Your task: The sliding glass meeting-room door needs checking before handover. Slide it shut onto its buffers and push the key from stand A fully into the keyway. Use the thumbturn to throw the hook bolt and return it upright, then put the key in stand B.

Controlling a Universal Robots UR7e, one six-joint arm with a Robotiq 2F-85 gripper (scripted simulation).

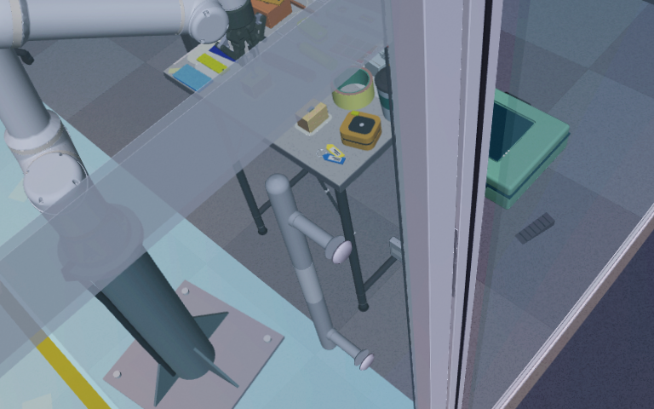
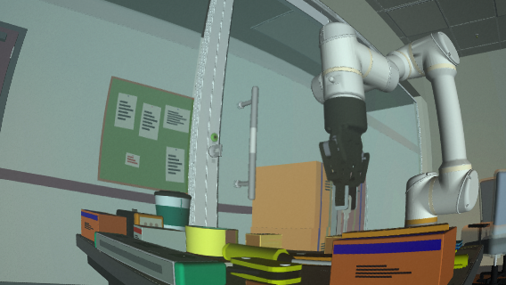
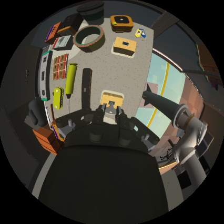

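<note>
The key [image 2: 345, 213] hangs mostly hidden between the closed fingers of my gripper [image 2: 346, 201], which holds it just above a tan stand [image 3: 112, 98] on the table. In the wrist camera the key's head [image 3: 111, 104] shows between the fingertips. A second tan stand [image 3: 125, 46] [image 1: 313, 117] sits further along the table, its slot empty. The sliding glass door stands against its frame [image 1: 436, 193], with its long bar handle [image 1: 304, 260] [image 2: 252, 142]. The thumbturn [image 2: 215, 150] and a green-lit keyway [image 2: 214, 136] sit on the door stile.
The table [image 3: 105, 65] carries a tape roll [image 3: 88, 38], an orange tape measure [image 3: 121, 23], key tags [image 3: 140, 33], a yellow-handled screwdriver [image 3: 70, 81], a cup [image 2: 172, 208] and boxes [image 2: 392, 256]. A cardboard box [image 2: 289, 205] stands behind. The robot base [image 1: 159, 328] stands beside the door.
</note>
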